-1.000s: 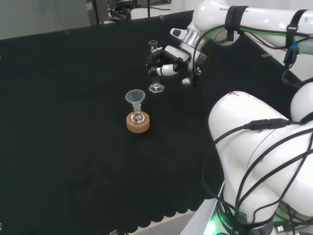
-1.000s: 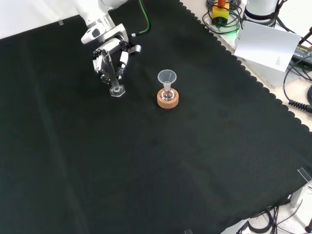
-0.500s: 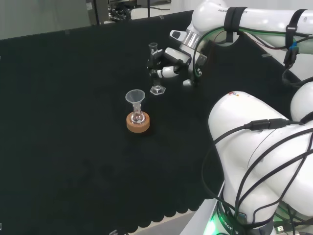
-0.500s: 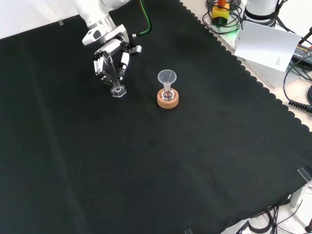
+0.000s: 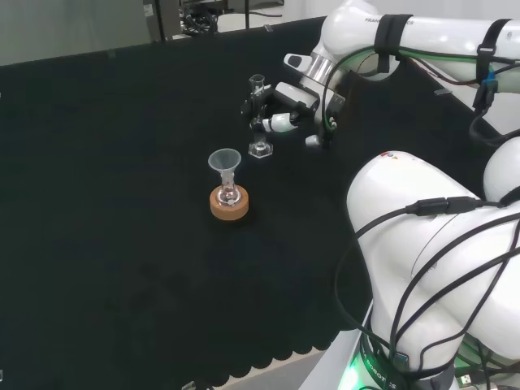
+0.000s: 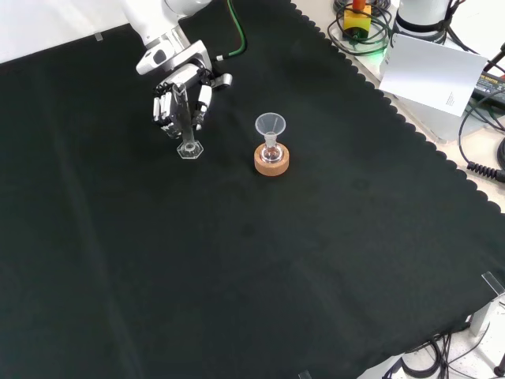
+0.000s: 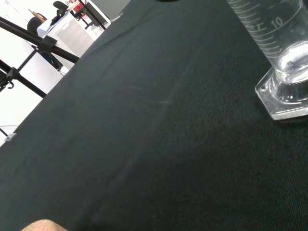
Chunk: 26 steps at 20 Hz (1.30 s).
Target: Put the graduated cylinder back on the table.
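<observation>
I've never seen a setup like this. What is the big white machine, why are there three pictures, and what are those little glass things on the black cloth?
The white machine is one robot arm, ending in a black and white hand with fingers. The three pictures are one moment from three cameras: the head view looks over the arm from behind, the front view looks down from the opposite side, and the wrist view sits close by the palm. On the black cloth stand two things: a small flask carrying a clear funnel on a cork ring, and a clear graduated cylinder. The cylinder stands upright with its base on the cloth, and the hand's fingers are still around its upper part.
</observation>
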Each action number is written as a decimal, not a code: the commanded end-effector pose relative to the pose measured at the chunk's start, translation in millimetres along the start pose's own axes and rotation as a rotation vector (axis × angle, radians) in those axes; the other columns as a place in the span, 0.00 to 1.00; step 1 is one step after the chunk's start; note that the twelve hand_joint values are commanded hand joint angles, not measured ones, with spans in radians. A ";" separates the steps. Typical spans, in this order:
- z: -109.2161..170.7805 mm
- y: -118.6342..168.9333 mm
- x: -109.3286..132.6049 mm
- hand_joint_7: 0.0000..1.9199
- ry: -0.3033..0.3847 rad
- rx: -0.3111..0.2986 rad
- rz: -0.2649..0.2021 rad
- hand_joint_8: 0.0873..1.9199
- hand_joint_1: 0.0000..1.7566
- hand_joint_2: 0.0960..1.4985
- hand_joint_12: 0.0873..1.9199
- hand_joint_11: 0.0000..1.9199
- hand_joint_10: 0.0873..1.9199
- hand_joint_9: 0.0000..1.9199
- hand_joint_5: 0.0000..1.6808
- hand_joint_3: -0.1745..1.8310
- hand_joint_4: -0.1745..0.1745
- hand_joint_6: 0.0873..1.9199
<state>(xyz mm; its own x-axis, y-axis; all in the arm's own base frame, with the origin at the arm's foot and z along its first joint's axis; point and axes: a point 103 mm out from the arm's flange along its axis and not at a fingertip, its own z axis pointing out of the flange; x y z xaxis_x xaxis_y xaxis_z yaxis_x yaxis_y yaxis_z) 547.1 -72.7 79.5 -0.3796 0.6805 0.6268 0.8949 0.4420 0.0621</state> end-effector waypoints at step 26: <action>-39.0 -1.7 -8.0 0.19 0.008 0.004 0.073 0.32 0.49 0.60 0.68 0.15 0.00 0.41 0.23 0.00 0.30 0.17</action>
<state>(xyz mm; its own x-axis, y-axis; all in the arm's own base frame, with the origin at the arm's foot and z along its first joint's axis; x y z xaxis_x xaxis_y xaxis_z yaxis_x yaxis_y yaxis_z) 561.1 -94.2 96.6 -0.3144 0.6891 0.6529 0.9144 0.4046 0.0132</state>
